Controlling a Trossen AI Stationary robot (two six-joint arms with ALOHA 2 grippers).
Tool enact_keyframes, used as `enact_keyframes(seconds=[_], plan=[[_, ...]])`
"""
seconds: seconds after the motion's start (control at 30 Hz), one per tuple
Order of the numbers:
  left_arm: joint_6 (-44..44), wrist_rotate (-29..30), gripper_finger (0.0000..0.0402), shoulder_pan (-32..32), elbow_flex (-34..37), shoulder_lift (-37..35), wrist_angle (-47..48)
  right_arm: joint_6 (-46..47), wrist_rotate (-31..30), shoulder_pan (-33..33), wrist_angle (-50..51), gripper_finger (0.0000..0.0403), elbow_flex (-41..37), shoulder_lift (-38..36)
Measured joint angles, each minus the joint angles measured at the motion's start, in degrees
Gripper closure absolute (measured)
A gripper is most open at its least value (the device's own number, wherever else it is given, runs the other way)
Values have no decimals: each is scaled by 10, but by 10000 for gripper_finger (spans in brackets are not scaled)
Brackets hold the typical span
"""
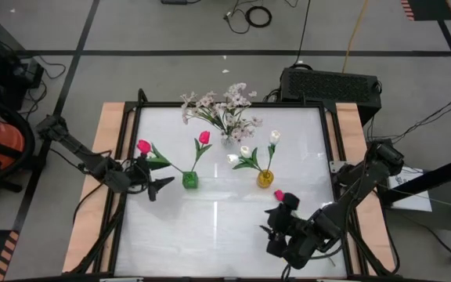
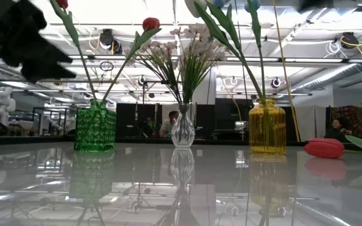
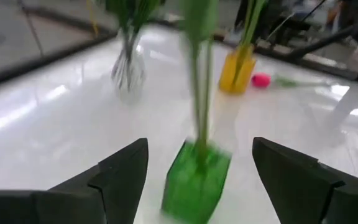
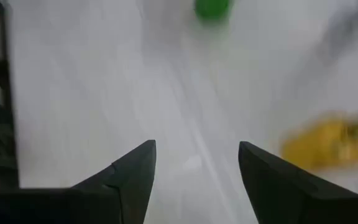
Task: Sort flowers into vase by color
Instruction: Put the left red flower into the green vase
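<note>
Flowers stand in three vases on the white table (image 1: 210,227); the green vase (image 1: 189,180) is on the left side, and two pink tulips rise from it, one (image 1: 143,146) leaning toward the left arm and one (image 1: 204,137) leaning the other way; the clear vase (image 1: 227,141) is at the far middle and holds a bushy spray of small pale blossoms (image 1: 221,104); the yellow vase (image 1: 265,178) is to the right of the middle and holds three white tulips (image 1: 258,144); one more pink tulip (image 1: 279,195) lies flat on the table near the yellow vase, just beside the right arm; the left gripper (image 1: 156,186) is close to the green vase on its left side, and its fingers are spread wide with nothing between them; in the left wrist view the green vase and its stems show in the gap between the two fingers, not touched; the right gripper (image 1: 274,233) is over the near right part of the table, its fingers also spread apart and empty; in the low view a person (image 2: 169,123) sits far behind the table
</note>
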State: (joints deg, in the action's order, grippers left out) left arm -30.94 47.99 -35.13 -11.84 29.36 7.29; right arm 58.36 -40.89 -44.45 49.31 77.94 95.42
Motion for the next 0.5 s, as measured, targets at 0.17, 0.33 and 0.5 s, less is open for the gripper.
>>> enact_keyframes(seconds=[0.17,0.33,0.5], plan=[[-111,-38,107,-17,0,-13,95,98,114,-4,114,181,-13,12],[-97,-15,107,-34,0,-13,64,155,180,-9,105,181,-89,12],[9,32,107,-40,0,-13,-38,205,266,-19,2,181,-182,13]])
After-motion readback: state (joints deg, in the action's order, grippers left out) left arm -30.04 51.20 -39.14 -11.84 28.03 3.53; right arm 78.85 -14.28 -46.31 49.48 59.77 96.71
